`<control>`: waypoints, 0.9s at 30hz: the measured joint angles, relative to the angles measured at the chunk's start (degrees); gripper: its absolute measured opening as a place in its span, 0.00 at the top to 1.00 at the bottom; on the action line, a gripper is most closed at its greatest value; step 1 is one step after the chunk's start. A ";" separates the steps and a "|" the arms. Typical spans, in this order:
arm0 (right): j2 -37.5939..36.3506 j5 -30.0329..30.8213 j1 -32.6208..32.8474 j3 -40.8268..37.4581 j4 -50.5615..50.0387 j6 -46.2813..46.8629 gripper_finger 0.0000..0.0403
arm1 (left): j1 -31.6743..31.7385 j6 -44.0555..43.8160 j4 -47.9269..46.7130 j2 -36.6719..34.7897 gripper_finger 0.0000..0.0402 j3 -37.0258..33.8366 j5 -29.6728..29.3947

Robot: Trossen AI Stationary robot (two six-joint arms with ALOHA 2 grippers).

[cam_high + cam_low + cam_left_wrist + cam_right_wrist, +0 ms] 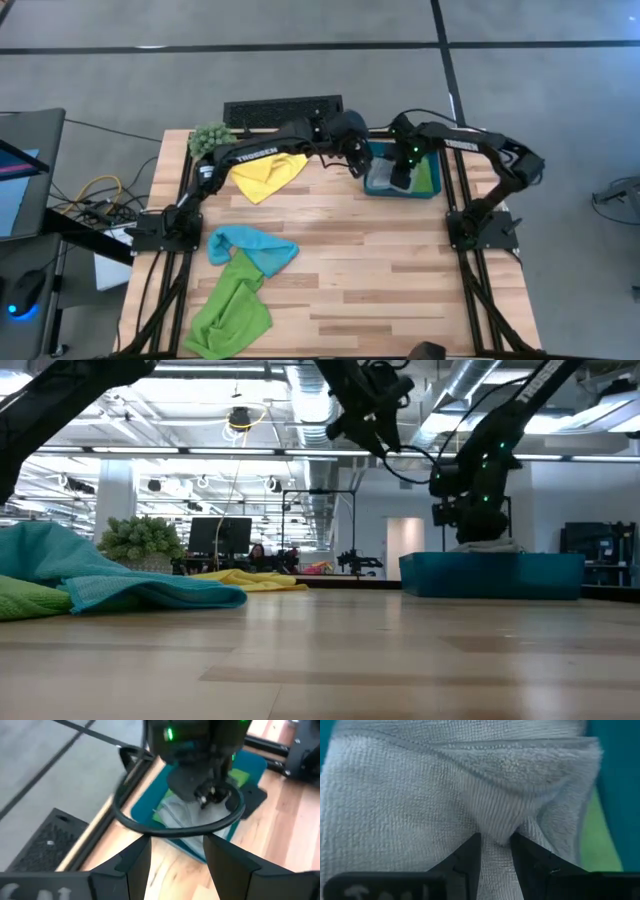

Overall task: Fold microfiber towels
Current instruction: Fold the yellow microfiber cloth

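Microfiber towels lie scattered over the wooden table (pixel 400 290): at the left a lime green towel (pixel 228 310) is crumpled at the near edge, a light blue towel (pixel 252 248) overlapping its top, and a yellow towel (pixel 265 175) is spread farther back beside a fuzzy plant ball (pixel 211 137). Soft, light and limp, they look likely to sag and bunch when lifted, so a corner or hemmed edge seems the best hold. Toward the middle, the left gripper (pixel 172 857) hovers above the table with its fingers spread and empty. At the right, the right gripper (pixel 495 852) reaches down into a teal bin (pixel 375 184), its fingers pinching a raised pleat of a ribbed grey towel (pixel 410 805) lying on green cloth.
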 joint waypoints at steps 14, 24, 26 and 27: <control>-13.65 4.90 0.00 0.73 -0.04 0.02 0.67 | -1.71 -8.87 -17.32 -3.06 0.57 0.00 -7.38; -29.06 4.76 7.42 0.73 0.21 -0.24 0.67 | -6.54 -20.40 -30.14 -8.64 0.57 0.02 -12.33; -31.08 4.71 10.66 0.73 0.36 -0.05 0.67 | -7.58 -24.61 -35.74 -9.27 0.57 0.04 -12.92; -31.88 4.68 12.29 0.73 0.52 0.29 0.67 | -8.10 -26.88 -37.89 -9.46 0.57 0.01 -13.50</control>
